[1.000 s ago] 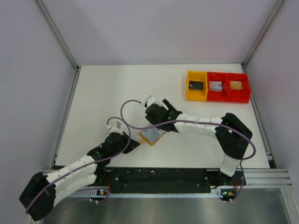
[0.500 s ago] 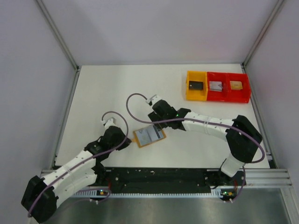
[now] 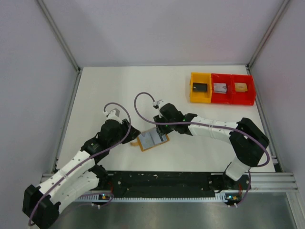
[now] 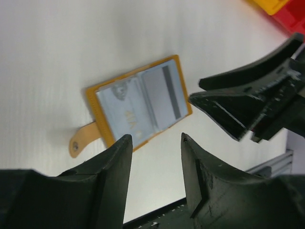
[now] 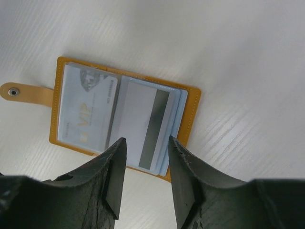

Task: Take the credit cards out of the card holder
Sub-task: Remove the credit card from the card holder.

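Counter [image 3: 105,90]: white, pale walls on three sides, arm bases at near edge.
Trays [image 3: 222,88]: one yellow, two red, far right of counter, well apart from the work; small rectangles inside, no part in the task.
Right arm [image 3: 209,130]: reaches in from the right, wrist over the far side of the wallet.
Left arm [image 3: 83,160]: reaches in from the left, wrist just left of the wallet.
Card holder [image 3: 150,139]: tan-orange, lying open and flat on the counter, near centre, between both wrists; snap tab [image 5: 24,93] sticking out one short side.
Credit cards [image 5: 138,126]: pale grey-blue, all inside the holder under clear sleeves; one half shows a VIP card [image 5: 86,114], other half a card with dark stripe, more edges stacked beneath it.
Right end effector [image 5: 145,176]: fingers apart, empty, hovering over the striped-card half, not touching.
Left end effector [image 4: 152,179]: fingers apart, empty, above the counter near the holder's snap-tab side, not touching.
Step in hand: probably approach and line-up; no card out yet.
Next move calls for: likely one end effector pinning the holder down, the other pinching a protruding card edge and sliding it out along the sleeve; thin cards, little edge to catch.
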`<state>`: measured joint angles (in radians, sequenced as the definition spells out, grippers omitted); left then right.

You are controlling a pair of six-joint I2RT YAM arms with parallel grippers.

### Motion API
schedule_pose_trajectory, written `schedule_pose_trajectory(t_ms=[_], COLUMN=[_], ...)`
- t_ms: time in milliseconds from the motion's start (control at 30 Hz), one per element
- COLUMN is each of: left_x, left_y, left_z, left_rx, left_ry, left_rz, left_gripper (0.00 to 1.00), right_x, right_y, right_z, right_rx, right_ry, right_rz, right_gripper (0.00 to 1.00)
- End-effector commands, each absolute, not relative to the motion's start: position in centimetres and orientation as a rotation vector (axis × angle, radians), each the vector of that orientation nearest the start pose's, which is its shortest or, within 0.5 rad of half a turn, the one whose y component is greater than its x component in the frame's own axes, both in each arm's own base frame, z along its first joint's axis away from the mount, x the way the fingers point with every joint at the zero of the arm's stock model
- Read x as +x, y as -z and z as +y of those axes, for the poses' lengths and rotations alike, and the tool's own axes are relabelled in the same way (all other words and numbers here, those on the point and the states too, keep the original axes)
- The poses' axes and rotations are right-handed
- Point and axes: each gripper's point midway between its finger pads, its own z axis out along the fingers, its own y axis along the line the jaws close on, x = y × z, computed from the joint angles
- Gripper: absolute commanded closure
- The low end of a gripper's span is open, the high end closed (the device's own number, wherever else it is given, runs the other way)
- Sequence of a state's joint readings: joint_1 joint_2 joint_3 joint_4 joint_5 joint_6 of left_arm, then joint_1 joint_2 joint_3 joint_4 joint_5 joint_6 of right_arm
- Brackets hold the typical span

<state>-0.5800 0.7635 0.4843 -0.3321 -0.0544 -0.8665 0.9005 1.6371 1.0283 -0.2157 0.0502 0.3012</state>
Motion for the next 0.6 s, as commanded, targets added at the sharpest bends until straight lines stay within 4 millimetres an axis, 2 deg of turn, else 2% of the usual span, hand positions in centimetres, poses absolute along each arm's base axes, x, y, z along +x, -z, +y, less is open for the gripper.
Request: schedule_pose_trajectory(t_ms=[0, 167, 433, 567], left_x=[21.8, 22.8, 24.2, 24.4], left_y=[-16.0, -15.2, -11.6, -10.2], left_z=[-20.4, -23.3, -24.2, -24.5], left_rx=[-0.299, -0.283, -0.317, -0.325], left_ry=[1.022, 1.164, 1.13, 1.126], left_rz=[2.159, 2.167, 2.237, 2.274], left_gripper=[0.5, 0.5, 0.49, 0.48], right_x=[26.8, 26.8, 26.5, 26.6], right_y=[-9.1, -8.0, -6.0, -5.4], right_z=[33.2, 33.2, 31.9, 32.0], right_rx=[-0.591, -0.569, -0.494, -0.472], right_ry=[-0.642, -0.728, -0.733, -0.775], right_rz=[2.307, 2.333, 2.389, 2.392], right_gripper=[0.63, 0.77, 0.87, 0.89])
